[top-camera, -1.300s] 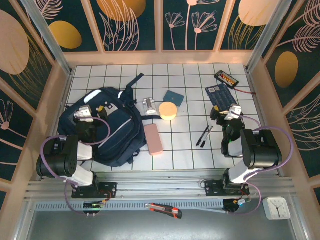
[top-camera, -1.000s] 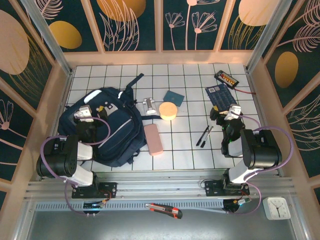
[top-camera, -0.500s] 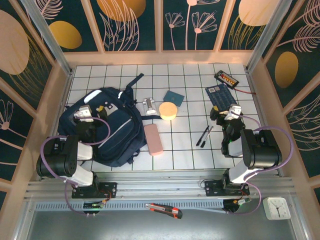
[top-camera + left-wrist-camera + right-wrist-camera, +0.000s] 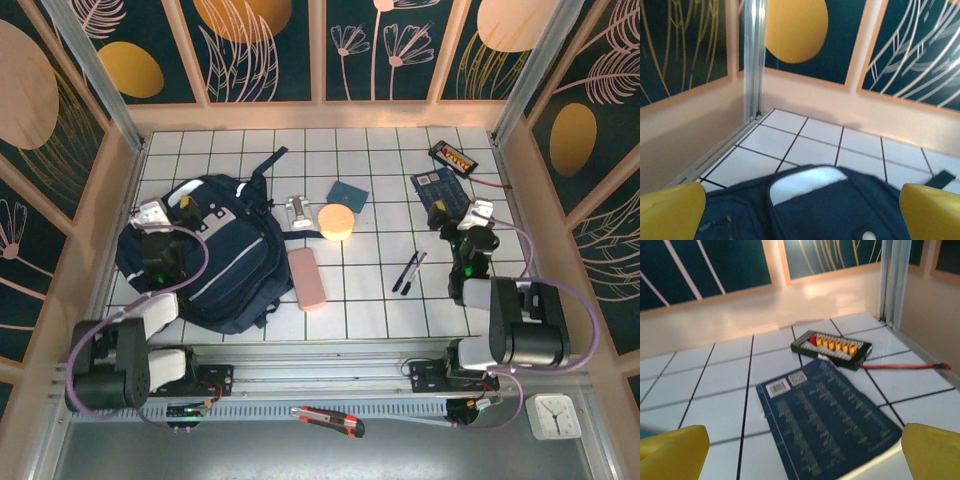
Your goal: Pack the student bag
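Observation:
The student bag (image 4: 235,262), a large navy backpack with pale patches, lies flat on the left of the tiled table. My left gripper (image 4: 168,210) hovers over the bag's far left corner, open, with nothing between its yellow fingertips (image 4: 670,212). In the left wrist view the bag (image 4: 840,210) shows a white patch just below the jaws. My right gripper (image 4: 463,214) stands open and empty on the right side, just short of a dark blue booklet (image 4: 830,425). The right gripper's yellow fingertips (image 4: 932,452) frame the booklet's near edge.
A pink case (image 4: 308,278), an orange disc (image 4: 336,221), a teal square (image 4: 348,193) and a small white item (image 4: 299,210) lie mid-table. Two pens (image 4: 408,272) lie left of the right arm. A black connector board (image 4: 832,347) with a red wire sits beyond the booklet. Walls close in on both sides.
The left arm has lifted. The left gripper has shifted to the far left over the bag, the right gripper slightly right toward the booklet. Both stay open.

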Controlling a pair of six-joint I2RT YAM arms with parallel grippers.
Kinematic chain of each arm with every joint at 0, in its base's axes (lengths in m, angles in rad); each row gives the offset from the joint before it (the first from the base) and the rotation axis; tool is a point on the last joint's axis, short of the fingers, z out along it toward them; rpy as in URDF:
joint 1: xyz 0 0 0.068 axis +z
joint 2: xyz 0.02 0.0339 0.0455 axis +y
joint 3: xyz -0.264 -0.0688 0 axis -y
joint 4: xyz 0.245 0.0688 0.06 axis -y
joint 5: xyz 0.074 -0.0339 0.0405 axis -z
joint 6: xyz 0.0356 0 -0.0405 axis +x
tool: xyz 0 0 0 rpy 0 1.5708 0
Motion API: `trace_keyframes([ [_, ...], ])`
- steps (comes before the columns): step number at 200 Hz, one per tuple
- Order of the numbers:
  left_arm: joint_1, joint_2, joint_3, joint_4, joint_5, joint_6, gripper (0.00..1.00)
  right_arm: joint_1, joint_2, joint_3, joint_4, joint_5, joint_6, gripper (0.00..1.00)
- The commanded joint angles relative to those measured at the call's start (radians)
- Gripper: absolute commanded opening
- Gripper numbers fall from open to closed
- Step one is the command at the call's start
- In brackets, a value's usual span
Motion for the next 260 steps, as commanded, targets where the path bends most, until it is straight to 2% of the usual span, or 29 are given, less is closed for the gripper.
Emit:
trace_keyframes([
  [1,-0.003,-0.107,0.128,-0.389,-0.070,-0.141,0.99,-0.021,-0.110,0.124,-0.252,0.073,0.108,0.99],
  [14,-0.004,-0.136,0.196,-0.552,0.008,-0.173,0.99,-0.039,-0.146,0.258,-0.496,0.085,0.227,0.99],
  [30,-0.004,-0.165,0.243,-0.701,0.051,-0.273,0.99,-0.052,-0.120,0.478,-0.795,-0.010,0.305,0.99],
  [44,-0.006,-0.189,0.280,-0.795,0.144,-0.272,0.99,-0.045,-0.048,0.676,-1.021,-0.151,0.350,0.99],
  [63,-0.054,-0.195,0.346,-0.925,0.245,-0.203,0.99,0.001,0.044,0.852,-1.198,-0.338,0.375,0.97],
  [76,-0.099,-0.155,0.417,-1.063,0.248,-0.155,0.99,0.062,0.090,0.919,-1.248,-0.446,0.374,0.97],
  [93,-0.177,-0.107,0.466,-1.182,0.247,-0.105,0.99,0.167,0.153,0.980,-1.324,-0.493,0.404,0.97],
  [122,-0.331,-0.066,0.511,-1.329,0.142,-0.085,0.99,0.376,0.273,0.997,-1.344,-0.588,0.485,0.94],
  [144,-0.335,-0.125,0.490,-1.381,0.047,-0.186,0.99,0.535,0.395,1.043,-1.350,-0.658,0.517,0.88],
  [170,-0.335,-0.203,0.431,-1.375,0.087,-0.282,0.99,0.676,0.552,1.149,-1.387,-0.718,0.516,0.78],
  [187,-0.335,-0.212,0.409,-1.393,0.094,-0.328,0.99,0.732,0.640,1.222,-1.429,-0.739,0.516,0.71],
  [207,-0.335,-0.236,0.399,-1.418,0.083,-0.343,0.99,0.768,0.695,1.287,-1.462,-0.749,0.513,0.71],
  [260,-0.334,-0.271,0.393,-1.442,0.071,-0.325,0.99,0.798,0.770,1.291,-1.469,-0.790,0.528,0.68],
])
